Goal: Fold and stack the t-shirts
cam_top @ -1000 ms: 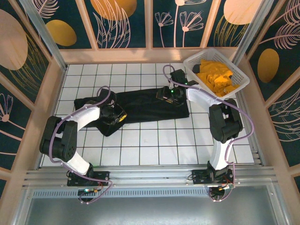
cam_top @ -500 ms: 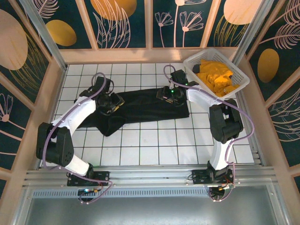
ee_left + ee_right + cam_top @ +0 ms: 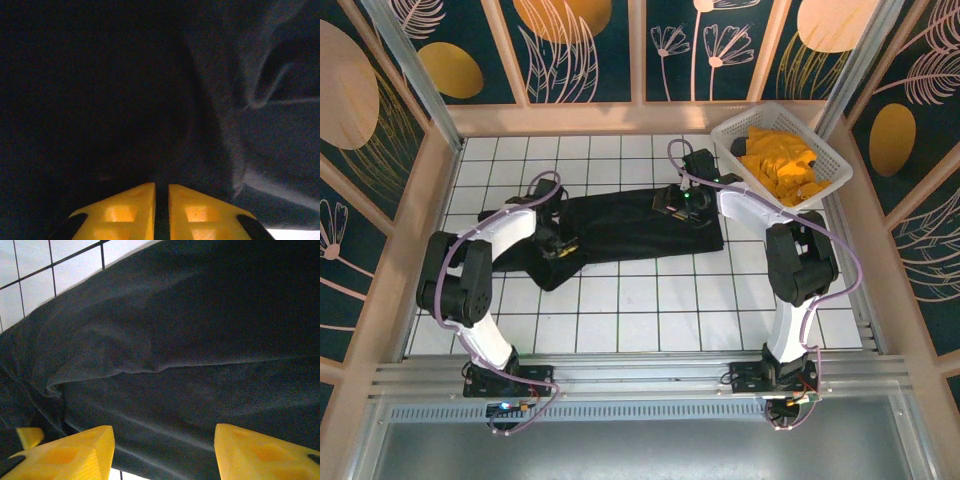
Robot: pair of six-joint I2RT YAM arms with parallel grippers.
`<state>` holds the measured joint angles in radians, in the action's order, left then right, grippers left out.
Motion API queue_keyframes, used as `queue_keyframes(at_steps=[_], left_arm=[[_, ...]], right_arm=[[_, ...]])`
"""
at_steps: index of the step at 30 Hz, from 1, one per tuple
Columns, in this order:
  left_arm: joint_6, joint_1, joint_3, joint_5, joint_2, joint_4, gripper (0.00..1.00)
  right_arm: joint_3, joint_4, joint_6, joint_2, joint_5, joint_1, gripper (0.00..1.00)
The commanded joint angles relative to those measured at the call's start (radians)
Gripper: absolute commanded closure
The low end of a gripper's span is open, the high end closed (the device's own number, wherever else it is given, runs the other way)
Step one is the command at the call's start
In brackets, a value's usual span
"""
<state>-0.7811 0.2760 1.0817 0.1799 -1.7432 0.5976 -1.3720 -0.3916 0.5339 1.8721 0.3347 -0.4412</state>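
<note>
left gripper (image 3: 161, 192) clenched, its yellow fingers (image 3: 125, 212) nearly meeting at the black shirt's (image 3: 620, 225) rumpled left end; pinched cloth cannot be made out. right gripper (image 3: 164, 432) released, jaws wide above the shirt's right part. orange shirts (image 3: 778, 160) lie in a basket (image 3: 735, 128) just beyond the black shirt's right end.

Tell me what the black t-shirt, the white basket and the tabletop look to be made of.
Black t-shirt: soft matte cloth, perhaps cotton; it creases and folds limply.
White basket: rigid plastic, judging by its moulded lattice walls.
Tabletop: smooth white tiles or a printed grid; which one is unclear.
</note>
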Motion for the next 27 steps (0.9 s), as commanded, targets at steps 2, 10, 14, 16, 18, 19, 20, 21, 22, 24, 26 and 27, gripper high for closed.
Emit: queue_keyframes(at_steps=[2, 10, 14, 16, 18, 19, 20, 21, 22, 24, 26, 27], left_arm=[[0.010, 0.051, -0.057, 0.022, -0.032, -0.013, 0.98], [0.033, 0.059, -0.018, -0.104, 0.067, 0.066, 0.64], [0.037, 0.013, 0.024, -0.247, 0.159, 0.135, 0.48], [0.043, -0.083, -0.018, -0.231, 0.198, 0.112, 0.49], [0.062, -0.184, -0.055, -0.200, 0.223, 0.075, 0.50], [0.075, -0.234, -0.066, -0.189, 0.230, 0.056, 0.50], [0.087, -0.272, -0.072, -0.180, 0.232, 0.037, 0.50], [0.103, -0.312, -0.077, -0.168, 0.230, 0.013, 0.50], [0.118, -0.346, -0.078, -0.166, 0.221, -0.004, 0.50], [0.147, -0.400, -0.077, -0.144, 0.199, -0.034, 0.53], [0.175, -0.433, -0.073, -0.140, 0.174, -0.046, 0.55], [0.188, -0.445, -0.072, -0.143, 0.163, -0.051, 0.55]], right_arm=[[-0.001, 0.016, 0.012, -0.034, 0.006, -0.005, 0.44], [-0.014, 0.032, 0.021, 0.003, 0.012, -0.005, 0.44], [-0.046, 0.043, 0.012, 0.045, 0.012, -0.001, 0.44], [-0.071, 0.052, 0.012, 0.075, 0.022, 0.011, 0.44], [-0.102, 0.048, 0.011, 0.117, 0.025, 0.024, 0.44], [-0.120, 0.038, 0.010, 0.137, 0.018, 0.032, 0.44], [-0.137, 0.025, 0.009, 0.156, 0.012, 0.039, 0.44], [-0.154, 0.014, 0.012, 0.177, 0.004, 0.048, 0.44], [-0.169, 0.004, 0.014, 0.201, -0.001, 0.061, 0.44], [-0.202, -0.032, 0.017, 0.243, -0.013, 0.076, 0.44], [-0.235, -0.066, 0.015, 0.284, -0.017, 0.090, 0.44], [-0.245, -0.082, 0.014, 0.300, -0.021, 0.095, 0.44]])
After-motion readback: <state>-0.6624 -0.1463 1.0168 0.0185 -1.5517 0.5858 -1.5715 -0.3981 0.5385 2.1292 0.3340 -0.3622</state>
